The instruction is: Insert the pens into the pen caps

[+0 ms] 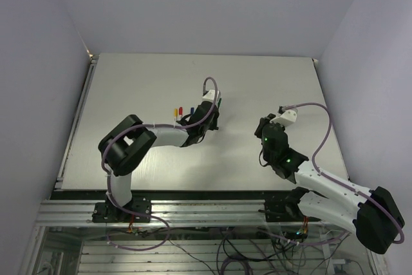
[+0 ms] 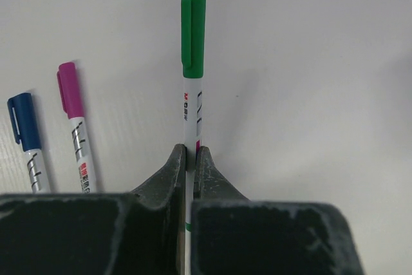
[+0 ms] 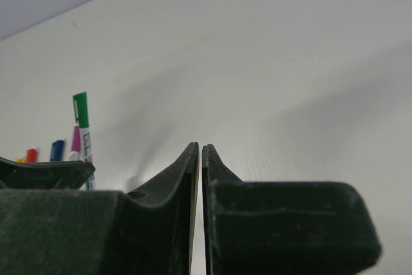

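My left pincer (image 2: 190,156) is clamped on the green pen (image 2: 192,115). The two fingers (image 2: 172,170) press on the white barrel from both sides, in the lower part of it. The green cap (image 2: 193,33) sits on the far end of this pen and points away from my wrist. I cannot tell if the pen touches the table (image 1: 129,94) or is lifted a little above it.

To the left of this pen, in the left wrist view, two other pens lie on the table. One has the purple cap (image 2: 69,89) on it and the other has the blue cap (image 2: 24,122) on it. They are near each other but do not touch, and both are apart from the green pen.

My right pincer (image 3: 200,150) is well apart from the pens, on the right part of the table. Its fingers are together, with only a thin slit between them, and I see nothing held there. From its camera, far at the left, the red cap (image 3: 31,154) and the yellow cap (image 3: 20,158) show beside the blue one, partly hidden behind my left pincer.
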